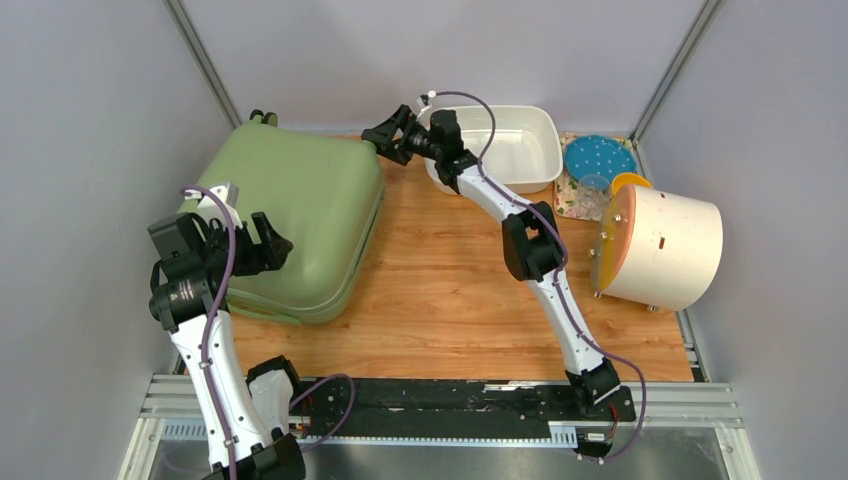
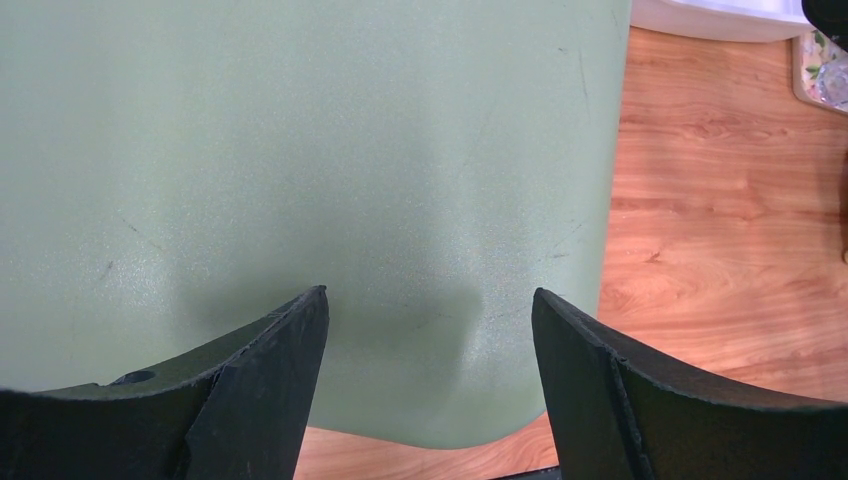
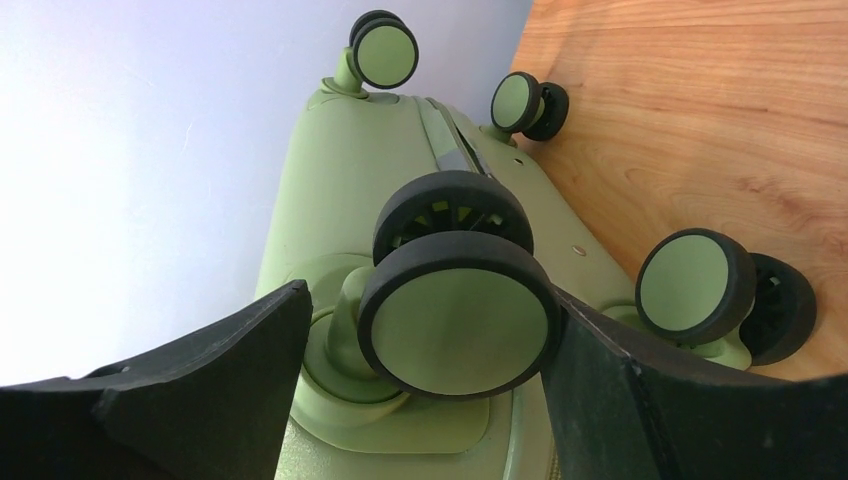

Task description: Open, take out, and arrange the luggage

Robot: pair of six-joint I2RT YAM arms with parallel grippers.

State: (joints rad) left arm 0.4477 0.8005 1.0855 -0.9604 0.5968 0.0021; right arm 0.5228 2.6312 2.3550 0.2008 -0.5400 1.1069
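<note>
The sage-green suitcase (image 1: 295,215) lies flat and closed at the left of the wooden table. My left gripper (image 1: 272,243) is open just above its near part; in the left wrist view (image 2: 430,300) the green shell (image 2: 300,170) fills the frame between the spread fingers. My right gripper (image 1: 385,137) is open at the suitcase's far right corner. In the right wrist view (image 3: 425,320) a black-and-green wheel (image 3: 455,315) sits between the fingers, touching the right finger (image 3: 640,400), apart from the left one. Other wheels (image 3: 700,290) show beside it.
A white tub (image 1: 505,145) stands at the back, behind the right arm. A cream cylinder with an orange end (image 1: 660,245) lies at the right. A blue dotted plate (image 1: 598,158) and a clear cup (image 1: 594,190) sit on a patterned cloth behind it. Grey walls enclose the table.
</note>
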